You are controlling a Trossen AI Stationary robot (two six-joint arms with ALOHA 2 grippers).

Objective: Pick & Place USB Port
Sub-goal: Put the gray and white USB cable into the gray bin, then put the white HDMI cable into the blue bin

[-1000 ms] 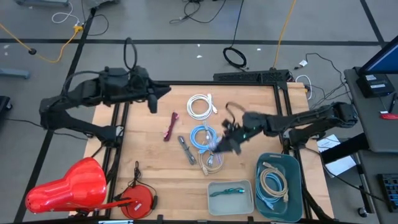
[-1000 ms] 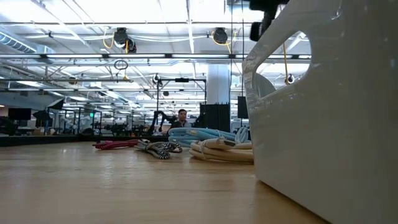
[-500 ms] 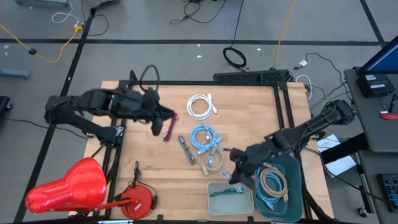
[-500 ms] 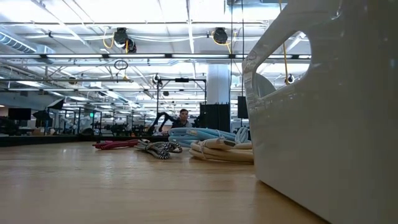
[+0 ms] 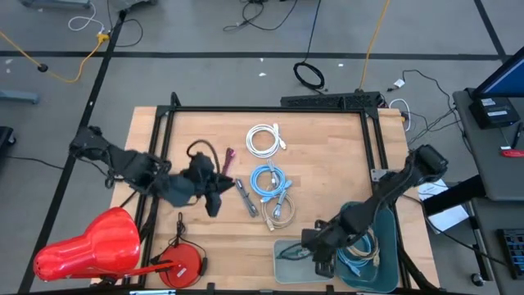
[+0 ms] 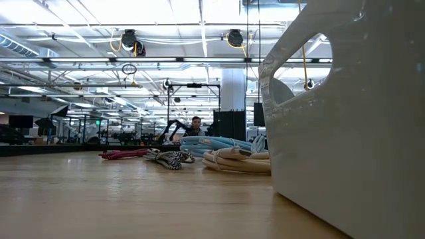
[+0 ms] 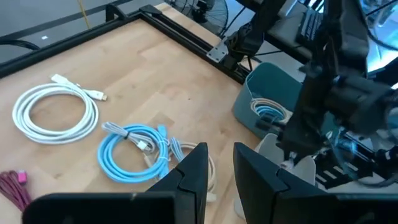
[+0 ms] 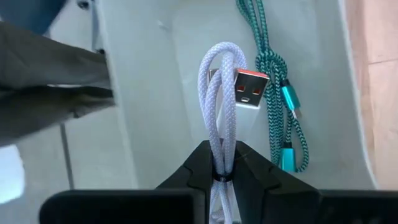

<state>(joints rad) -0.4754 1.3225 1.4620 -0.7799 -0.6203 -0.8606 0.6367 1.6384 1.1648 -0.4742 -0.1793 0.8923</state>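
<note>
Right gripper [image 8: 222,163] has swung from table centre to 5 o'clock, now over white bin [image 8: 149,93], pinching lavender USB cable [image 8: 219,93]; release looks next. Left gripper [image 7: 217,163], fingers slightly apart, w/ nothing held, has moved toward red cable [image 5: 224,166].

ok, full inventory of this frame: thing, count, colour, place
white cable coil: 1, white, table's far centre
blue cable coil: 1, light blue, table centre
beige cable coil: 1, beige, just nearer than the blue one
striped cable: 1, grey and black, left of the blue coil
magenta cable: 1, magenta, left of centre
white bin: 1, white, near edge, holds a teal cable
teal bin: 1, teal, right of white bin, holds coiled cables
lavender USB cable: 1, lavender, red-tongued plug, above white bin
left gripper: open, near the magenta cable
right gripper: shut on the lavender USB cable
</note>
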